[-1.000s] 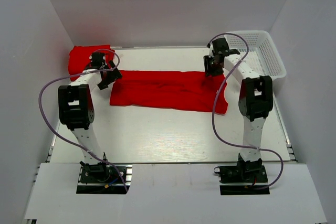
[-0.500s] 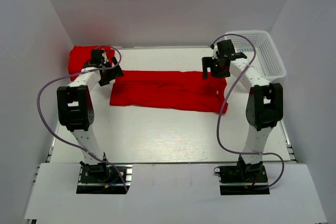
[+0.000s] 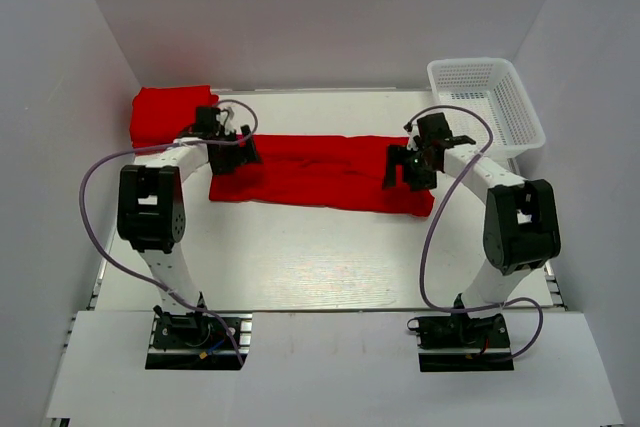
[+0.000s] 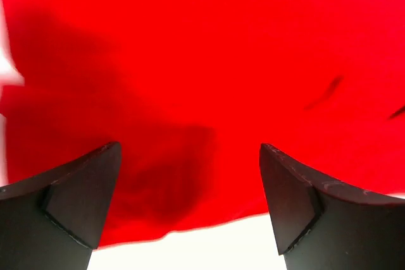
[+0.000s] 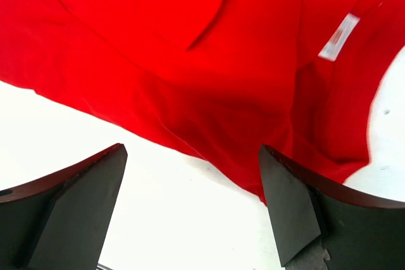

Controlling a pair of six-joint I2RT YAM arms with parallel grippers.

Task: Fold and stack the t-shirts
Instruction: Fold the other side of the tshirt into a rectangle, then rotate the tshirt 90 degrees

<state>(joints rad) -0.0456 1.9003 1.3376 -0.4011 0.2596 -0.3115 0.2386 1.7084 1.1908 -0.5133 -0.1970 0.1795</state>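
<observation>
A red t-shirt (image 3: 320,172) lies folded into a long band across the middle of the table. A folded red t-shirt (image 3: 160,112) sits at the back left corner. My left gripper (image 3: 237,157) is open and empty just over the band's left end; in the left wrist view red cloth (image 4: 209,74) fills the frame, its near edge between my fingers. My right gripper (image 3: 405,169) is open and empty over the band's right end. The right wrist view shows the cloth (image 5: 209,61), its white label (image 5: 338,36) and its near edge.
A white mesh basket (image 3: 487,102) stands at the back right, beyond the right arm. White walls close in the table on the left, back and right. Purple cables loop off both arms.
The left gripper has moved to the right, and the right gripper toward the band's near edge. The shirt has not visibly moved.
</observation>
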